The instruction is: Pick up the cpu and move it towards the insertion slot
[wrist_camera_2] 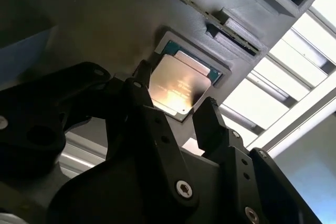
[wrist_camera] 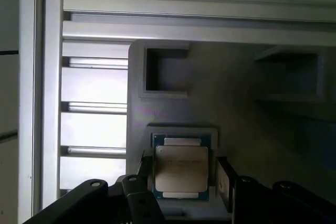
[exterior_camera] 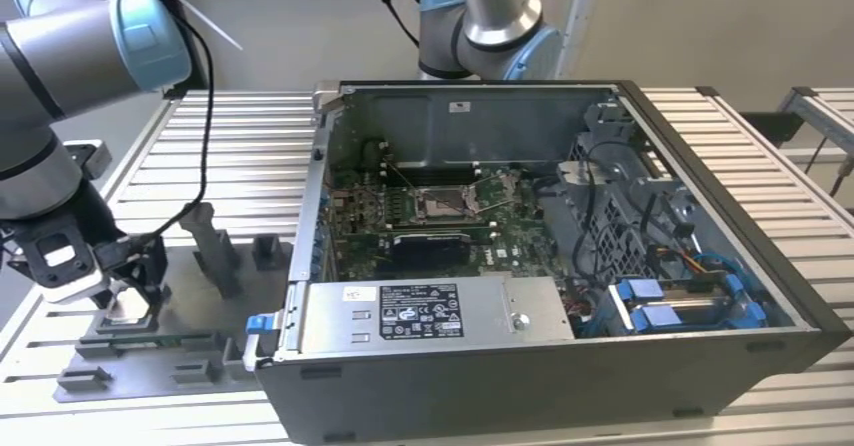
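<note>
The cpu, a flat silvery square with a greenish edge, lies in a pocket of the grey tray. My gripper hangs just over it at the exterior view's left. It is open, with one black finger on each side of the chip and a small gap still showing at one side. The insertion slot, a shiny framed socket, sits on the green motherboard inside the open computer case, well to the exterior view's right of the gripper.
The computer case lies open on a slatted metal table, with a silver power supply at its near side and drive bays and cables at its right. A second arm stands behind the case. Upright grey blocks rise from the tray.
</note>
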